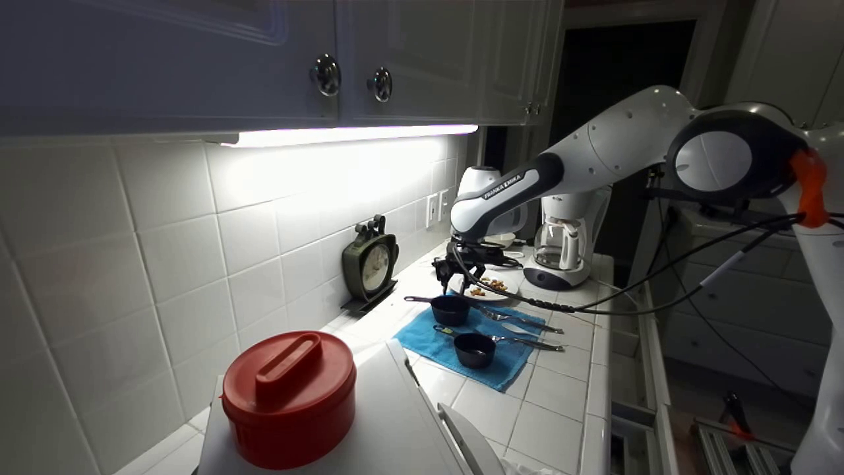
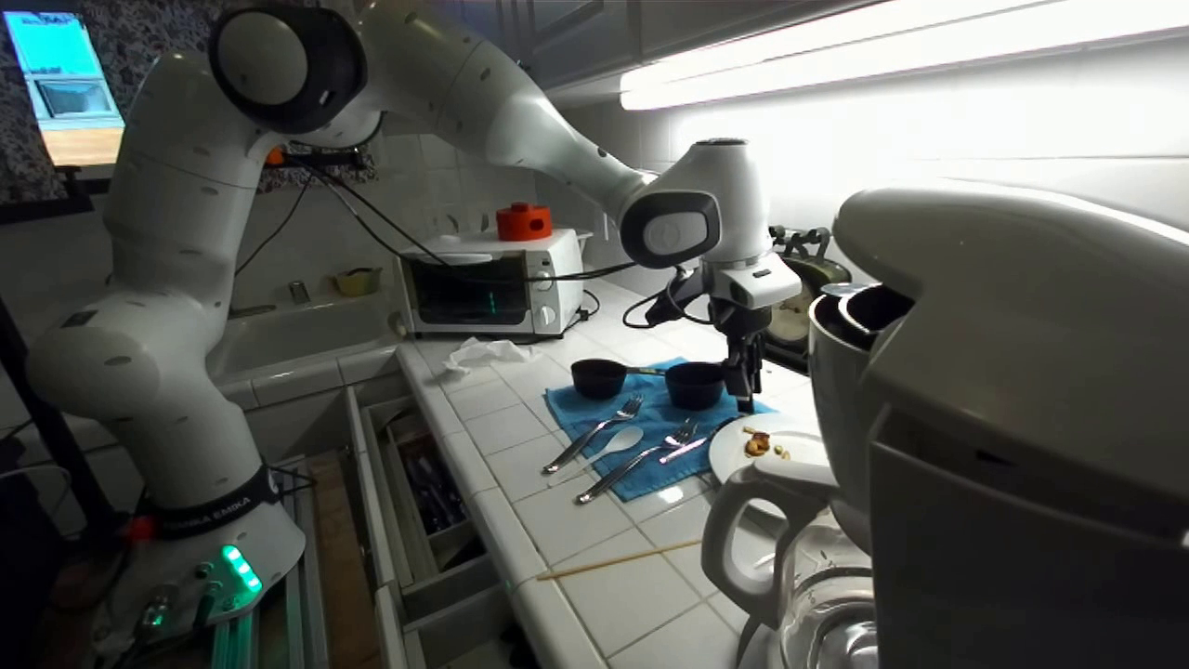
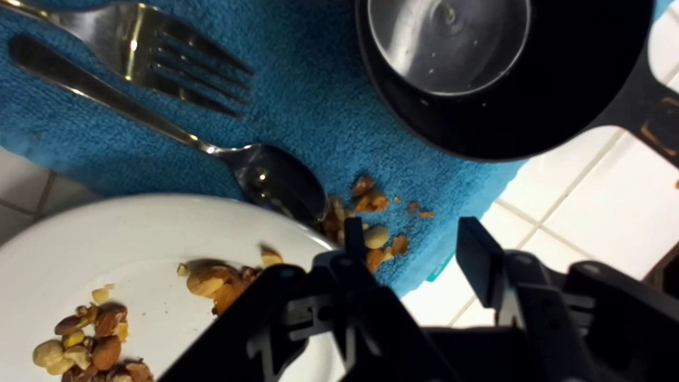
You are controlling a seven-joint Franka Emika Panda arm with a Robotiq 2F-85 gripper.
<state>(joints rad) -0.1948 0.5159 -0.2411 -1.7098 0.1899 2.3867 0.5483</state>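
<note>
My gripper (image 3: 414, 239) is open with nothing between its fingers. It hangs above the edge of a blue towel (image 3: 297, 79), near spilled nuts (image 3: 371, 201). A dark metal spoon (image 3: 281, 180) lies on the towel, its bowl beside the rim of a white plate (image 3: 159, 223) holding nut pieces. A black pan (image 3: 509, 127) stands close by, and a metal fork (image 3: 122, 42) lies at the upper left of the wrist view. In both exterior views the gripper (image 1: 454, 289) (image 2: 749, 395) points down between the near pan (image 1: 450, 310) (image 2: 695, 386) and the plate (image 2: 725, 455).
Another black pan (image 1: 475, 349) (image 2: 598, 379) and a white spoon (image 2: 620, 439) are on the towel. A coffee maker (image 1: 559, 277) stands beyond the plate. A scale (image 1: 370, 264) leans at the wall. A toaster oven (image 2: 492, 283) carries a red container (image 1: 290, 396). A drawer (image 2: 423, 548) is open.
</note>
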